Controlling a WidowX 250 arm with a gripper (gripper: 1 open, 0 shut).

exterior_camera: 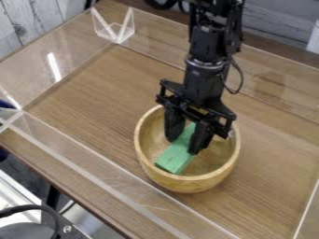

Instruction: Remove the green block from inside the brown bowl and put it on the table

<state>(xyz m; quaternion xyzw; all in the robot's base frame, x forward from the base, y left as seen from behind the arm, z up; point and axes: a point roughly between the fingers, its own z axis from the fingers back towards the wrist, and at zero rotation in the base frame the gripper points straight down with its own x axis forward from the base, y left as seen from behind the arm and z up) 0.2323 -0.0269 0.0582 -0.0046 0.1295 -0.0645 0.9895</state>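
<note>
Brown wood-grain table [88, 103], fenced by low clear acrylic walls [44, 70], with pale planking glimpsed beyond the far left corner. Near the front edge, a tan wooden brown bowl [156, 173]. Inside it, tilted with its lower end on the bowl floor, the green block [178, 155]. Reaching steeply down into the bowl, the black gripper [195, 133], jaws drawn narrow and clamped on the block's upper end.

block [176, 158]: matt green, plain
bowl [149, 140]: light wood, visible grain, smooth rim
table [88, 89]: brown wood-grain, flat
walls [50, 65]: clear glossy acrylic
gripper [196, 135]: black, dull plastic or metal
</note>
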